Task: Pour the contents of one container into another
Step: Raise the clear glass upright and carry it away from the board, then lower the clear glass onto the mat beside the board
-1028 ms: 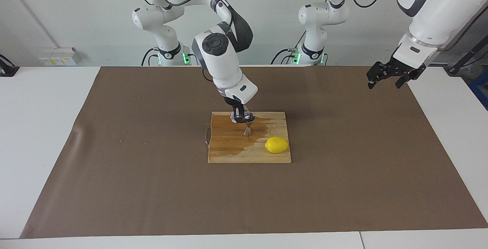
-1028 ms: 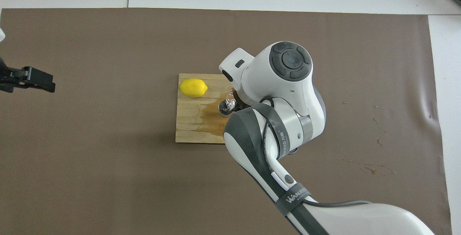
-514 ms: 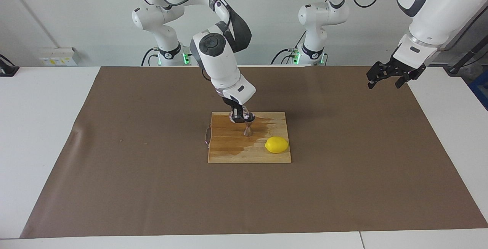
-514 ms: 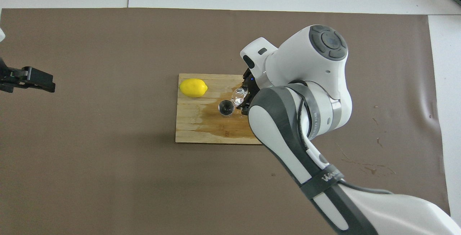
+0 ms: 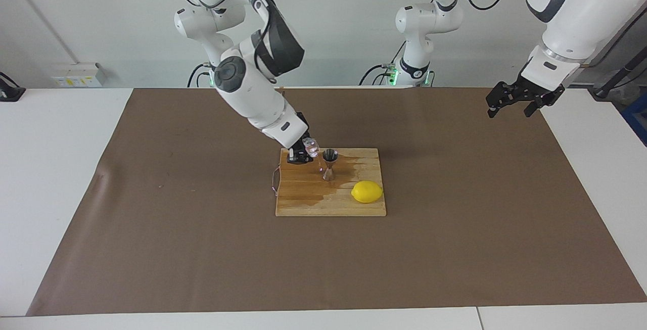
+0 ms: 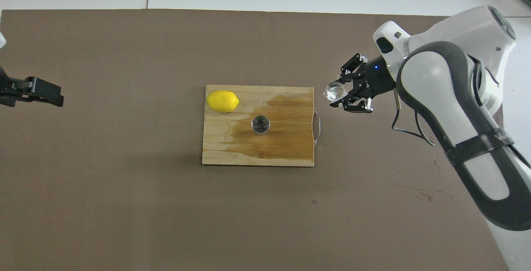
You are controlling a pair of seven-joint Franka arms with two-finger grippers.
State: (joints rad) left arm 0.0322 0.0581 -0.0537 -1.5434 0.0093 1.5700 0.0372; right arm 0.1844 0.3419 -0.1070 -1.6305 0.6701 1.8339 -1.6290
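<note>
The right gripper (image 5: 304, 152) is clamped on the glass cup (image 5: 310, 146) and has swung clear of the jigger (image 5: 329, 162), moving toward the right arm's end of the counter; in the overhead view the cup (image 6: 335, 91) sits past the handle end of the cutting board (image 6: 290, 150); a second ago it was tipped directly over the jigger's mouth. Judgement: the pour is finished and the arm is retreating, though whether any liquid remains in the cup cannot be told. The jigger (image 6: 260, 124) stands upright on the wet, darkened patch of the board; the lemon (image 5: 367, 191) lies unmoved beside it. The left gripper (image 5: 516, 98) waits, jaws apart, over the left arm's end of the counter.
</note>
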